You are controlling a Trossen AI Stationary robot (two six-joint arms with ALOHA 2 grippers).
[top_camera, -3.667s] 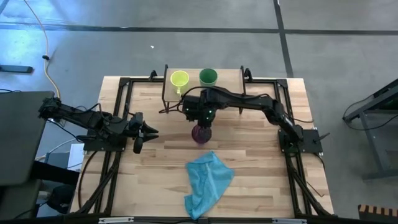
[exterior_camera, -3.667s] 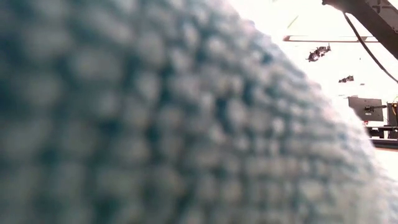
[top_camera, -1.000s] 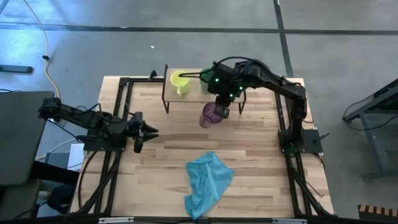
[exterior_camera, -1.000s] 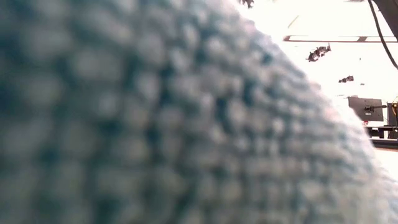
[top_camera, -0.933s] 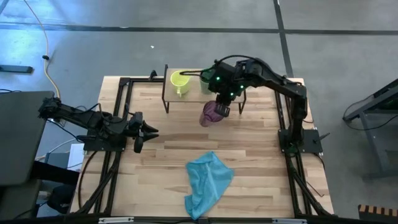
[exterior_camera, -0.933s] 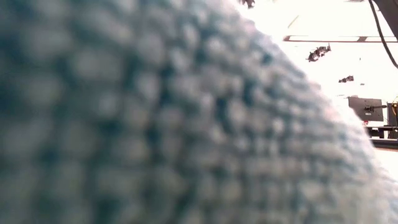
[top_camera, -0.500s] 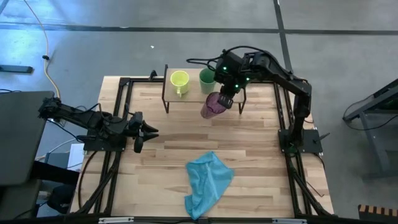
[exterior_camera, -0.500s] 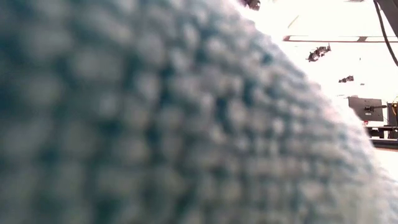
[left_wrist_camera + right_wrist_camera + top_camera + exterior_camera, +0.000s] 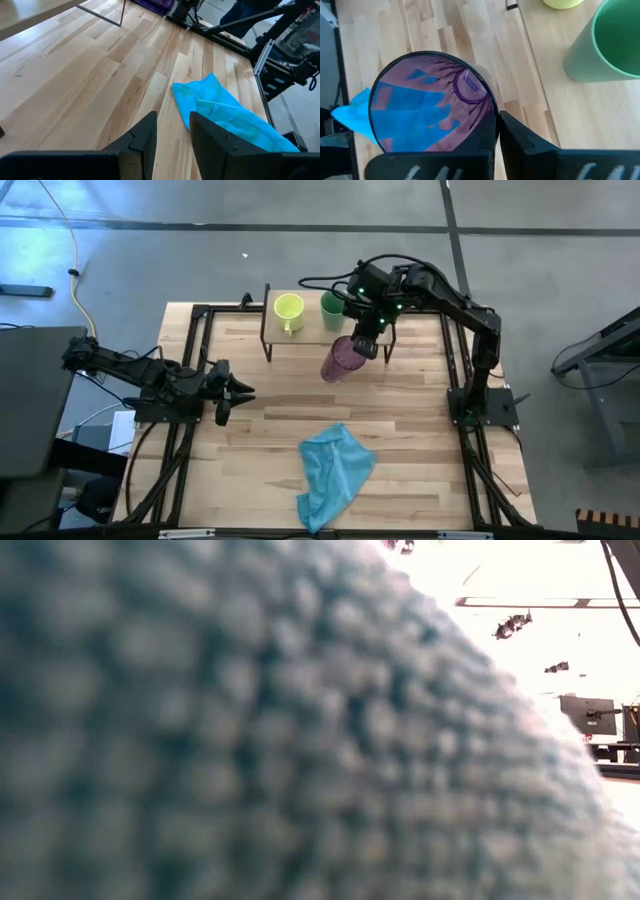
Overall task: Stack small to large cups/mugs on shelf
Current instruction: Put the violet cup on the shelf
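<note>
The shelf (image 9: 325, 320) stands at the table's far middle. On it stand the yellow-green mug (image 9: 289, 308) and the green cup (image 9: 333, 306), which also shows in the right wrist view (image 9: 605, 45). My right gripper (image 9: 364, 344) is shut on the translucent purple cup (image 9: 339, 359) just in front of the shelf's near edge. My left gripper (image 9: 240, 392) waits open and empty at the table's left; its fingers show in the left wrist view (image 9: 172, 135). My right gripper holds the purple cup by its rim (image 9: 494, 117), one finger inside the cup and one outside (image 9: 525, 142). The fingers slant down from the table's far right. The cup is lifted clear of the table and tilted, its bottom (image 9: 468, 85) toward the near left.
A light blue cloth (image 9: 335, 472) lies crumpled near the table's front middle; it shows in the left wrist view (image 9: 225, 112) and fills the low view (image 9: 250, 740). Black frame rails (image 9: 190, 360) run along the table's left and right sides.
My right arm has swung a little toward the table's right edge, now partly hiding the green cup on the shelf. The purple cup has stayed in its hold, lifted and tilted, just in front of the shelf.
</note>
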